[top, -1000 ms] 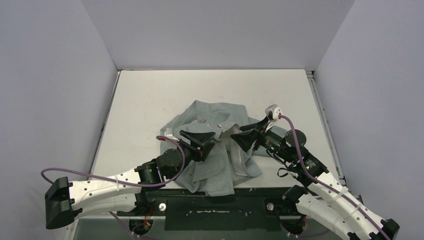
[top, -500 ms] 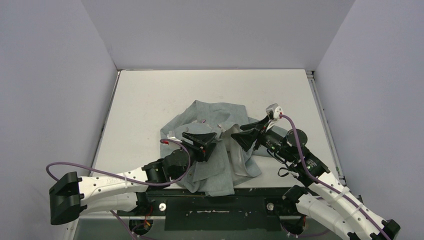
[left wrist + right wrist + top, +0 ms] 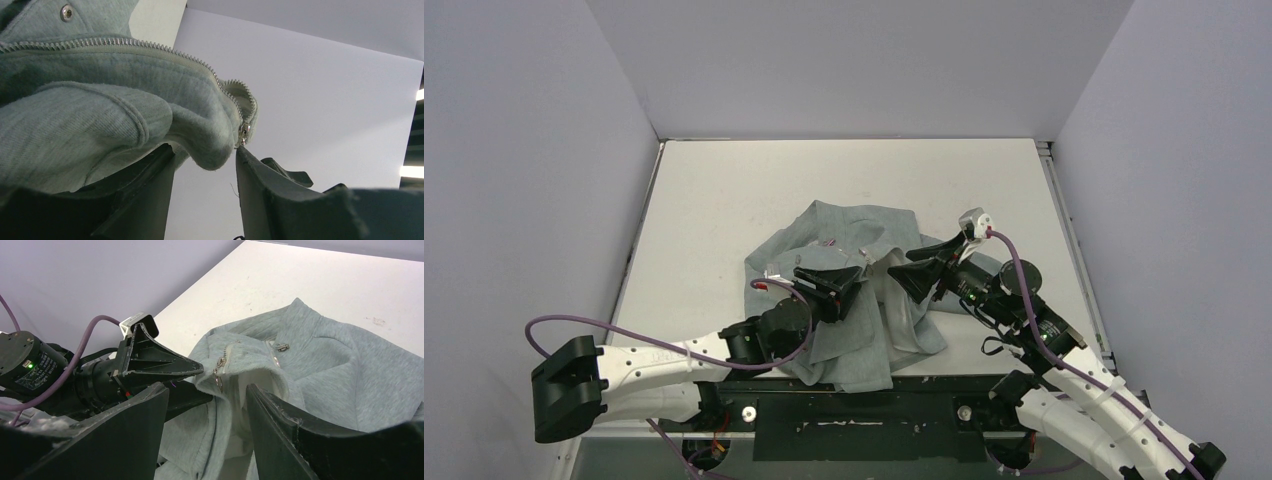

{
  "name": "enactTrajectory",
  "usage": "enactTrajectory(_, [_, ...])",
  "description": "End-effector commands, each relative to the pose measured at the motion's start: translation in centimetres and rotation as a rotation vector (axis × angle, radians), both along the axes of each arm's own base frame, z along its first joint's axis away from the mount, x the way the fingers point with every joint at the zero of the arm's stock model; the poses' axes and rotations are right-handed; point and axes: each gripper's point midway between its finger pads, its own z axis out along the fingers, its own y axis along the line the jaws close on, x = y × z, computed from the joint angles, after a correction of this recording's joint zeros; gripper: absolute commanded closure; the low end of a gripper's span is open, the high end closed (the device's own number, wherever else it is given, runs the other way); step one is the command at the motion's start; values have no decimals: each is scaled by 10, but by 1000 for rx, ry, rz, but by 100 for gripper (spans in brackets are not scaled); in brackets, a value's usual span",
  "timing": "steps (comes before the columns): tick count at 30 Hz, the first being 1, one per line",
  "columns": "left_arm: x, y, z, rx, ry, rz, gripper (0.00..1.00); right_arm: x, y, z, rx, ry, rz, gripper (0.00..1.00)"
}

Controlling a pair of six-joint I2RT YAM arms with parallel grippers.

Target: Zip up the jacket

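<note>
Currently, the left end effector is seen with its two fingers standing apart and a rounded fold of the jacket lying between them. The finger on the left of the wrist view is tucked under the fabric. The tip of the other finger is at the metal zipper slider, which hangs at the fold's edge. Whether the fold is actually pinched cannot be told. A row of zipper teeth is traced along the top of the fold, and a metal snap is noted above it, at the far left of that view.

The right end effector is partly open and nothing is held. A zipper-edged fold of the jacket is framed beyond its fingers, just beside the tip of the left end effector. The two end effectors are pointed toward each other, near but apart, over the middle of the garment.

The jacket is found crumpled on the tabletop, at the centre and toward the near edge, between the two arms. Its near part reaches that edge.
</note>
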Motion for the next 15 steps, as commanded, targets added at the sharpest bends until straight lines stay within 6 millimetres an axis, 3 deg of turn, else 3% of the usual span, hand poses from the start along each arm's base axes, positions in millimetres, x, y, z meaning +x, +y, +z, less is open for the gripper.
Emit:
enactTrajectory(1, [6,1,16,-70,-16,31,57,1,-5,30,44,-66,-23,41])
enactTrajectory(15, [10,4,12,-62,-16,45,74,2,-2,28,26,-78,-7,41])
